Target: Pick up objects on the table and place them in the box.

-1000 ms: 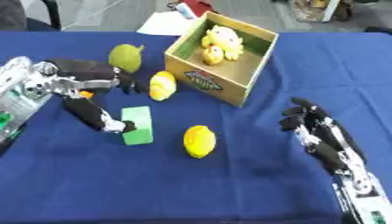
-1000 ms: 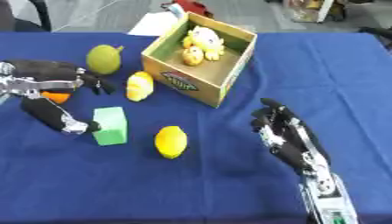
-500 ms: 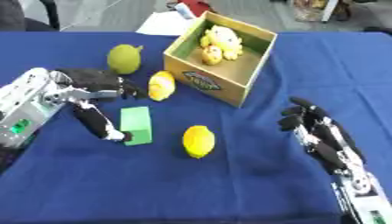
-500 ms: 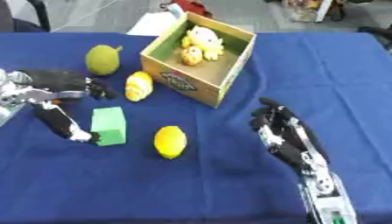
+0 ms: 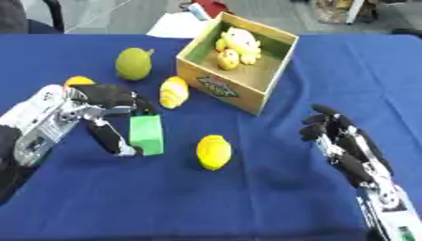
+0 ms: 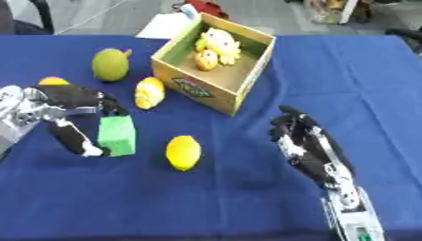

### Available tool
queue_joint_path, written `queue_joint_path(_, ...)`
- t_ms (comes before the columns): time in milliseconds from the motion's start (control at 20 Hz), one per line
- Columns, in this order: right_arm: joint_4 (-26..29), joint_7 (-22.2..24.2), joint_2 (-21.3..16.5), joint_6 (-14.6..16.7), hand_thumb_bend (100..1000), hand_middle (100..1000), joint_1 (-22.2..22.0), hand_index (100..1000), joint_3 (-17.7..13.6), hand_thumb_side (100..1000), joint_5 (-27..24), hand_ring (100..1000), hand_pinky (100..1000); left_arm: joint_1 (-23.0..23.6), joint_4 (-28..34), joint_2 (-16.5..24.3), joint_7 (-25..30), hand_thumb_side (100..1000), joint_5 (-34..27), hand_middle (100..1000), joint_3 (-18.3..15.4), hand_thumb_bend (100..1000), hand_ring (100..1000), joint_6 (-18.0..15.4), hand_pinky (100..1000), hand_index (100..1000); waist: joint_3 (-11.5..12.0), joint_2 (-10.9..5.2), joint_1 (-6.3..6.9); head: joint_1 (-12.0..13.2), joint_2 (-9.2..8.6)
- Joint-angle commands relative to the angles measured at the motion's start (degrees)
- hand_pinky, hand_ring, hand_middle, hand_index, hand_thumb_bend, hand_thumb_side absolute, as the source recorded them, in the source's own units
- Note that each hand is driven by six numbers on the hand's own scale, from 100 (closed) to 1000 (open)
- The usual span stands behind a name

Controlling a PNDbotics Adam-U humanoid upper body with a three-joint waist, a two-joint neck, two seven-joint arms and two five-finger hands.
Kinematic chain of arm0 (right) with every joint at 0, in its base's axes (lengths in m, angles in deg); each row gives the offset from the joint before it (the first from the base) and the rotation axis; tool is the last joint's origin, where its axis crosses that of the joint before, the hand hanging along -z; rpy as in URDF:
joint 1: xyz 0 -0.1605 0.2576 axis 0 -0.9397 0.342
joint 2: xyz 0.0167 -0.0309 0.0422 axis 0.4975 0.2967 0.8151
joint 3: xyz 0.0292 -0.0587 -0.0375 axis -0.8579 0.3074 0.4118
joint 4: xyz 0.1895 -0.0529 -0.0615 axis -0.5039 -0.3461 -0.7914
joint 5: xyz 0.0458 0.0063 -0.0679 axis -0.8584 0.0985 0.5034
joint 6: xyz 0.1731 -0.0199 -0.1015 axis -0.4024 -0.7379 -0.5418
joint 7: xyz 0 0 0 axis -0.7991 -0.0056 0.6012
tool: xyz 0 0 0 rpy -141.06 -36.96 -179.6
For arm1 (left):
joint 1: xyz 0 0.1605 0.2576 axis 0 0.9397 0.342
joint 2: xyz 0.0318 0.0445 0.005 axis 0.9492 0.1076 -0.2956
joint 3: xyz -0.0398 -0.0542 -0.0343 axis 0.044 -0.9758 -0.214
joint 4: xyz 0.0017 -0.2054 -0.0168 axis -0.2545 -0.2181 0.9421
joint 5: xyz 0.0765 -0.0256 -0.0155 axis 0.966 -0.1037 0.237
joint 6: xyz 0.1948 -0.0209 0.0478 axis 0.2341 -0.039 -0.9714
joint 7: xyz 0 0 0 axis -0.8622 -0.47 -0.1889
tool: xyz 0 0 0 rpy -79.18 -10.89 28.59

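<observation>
A: Left hand (image 5: 99, 110)?
B: Fingers and thumb pinch the green block (image 5: 146, 135), upright on the blue tabletop (image 5: 247, 197), beside a lemon (image 5: 214, 151).
A: Right hand (image 5: 342, 143)?
B: Idle, fingers relaxed. Box (image 5: 239, 56) holds yellow toys.

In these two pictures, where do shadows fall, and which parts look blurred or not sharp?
Left eye view: the lemon and the green block in the left hand cast soft shadows on the blue cloth; the label on the box is too soft to read. Right eye view: the toys inside the box are blurred, and the right hand has soft edges.
</observation>
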Motion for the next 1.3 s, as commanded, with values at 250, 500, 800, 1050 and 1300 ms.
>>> queue_joint_path(250, 0.7, -0.1, -0.6, 0.0, 100, 664, 0.5, 889, -0.2, 412, 0.1, 653, 636, 0.6, 1.7, 0.1, -6.2, 271, 1.9, 550, -2.6, 292, 548, 1.3, 642, 753, 0.1, -1.5, 0.33, -0.2, 0.22)
queue_joint_path(500, 0.7, -0.2, -0.7, 0.0, 100, 664, 0.4, 889, -0.2, 413, 0.0, 653, 636, -1.8, 5.6, 0.7, -9.4, 249, 0.7, 510, -4.8, 235, 516, 2.3, 625, 732, 0.2, -1.59, 0.35, -0.2, 0.27)
queue_joint_path(800, 0.5, 0.0, -0.6, -0.1, 100, 664, 0.0, 889, 0.0, 413, 0.0, 653, 636, -11.5, 4.6, -1.8, -11.5, 229, 1.6, 498, -5.7, 232, 508, 3.5, 640, 736, 0.1, -1.85, 0.33, -0.2, 0.28)
queue_joint_path(1050, 0.4, 0.1, -0.4, -0.1, 100, 664, -0.1, 889, 0.3, 413, -0.1, 653, 636, -20.5, -5.5, -8.5, -13.7, 224, 5.9, 501, -4.0, 259, 514, 2.0, 653, 745, -0.7, -1.91, 0.03, 0.3, 0.28)
queue_joint_path(1300, 0.3, 0.8, 0.1, -0.1, 100, 664, 0.0, 889, 1.0, 411, -0.2, 653, 636, -26.0, -18.0, -17.5, -18.2, 210, 10.4, 510, -4.1, 259, 525, -1.5, 684, 759, -2.0, -1.55, -0.53, 1.3, 0.28)
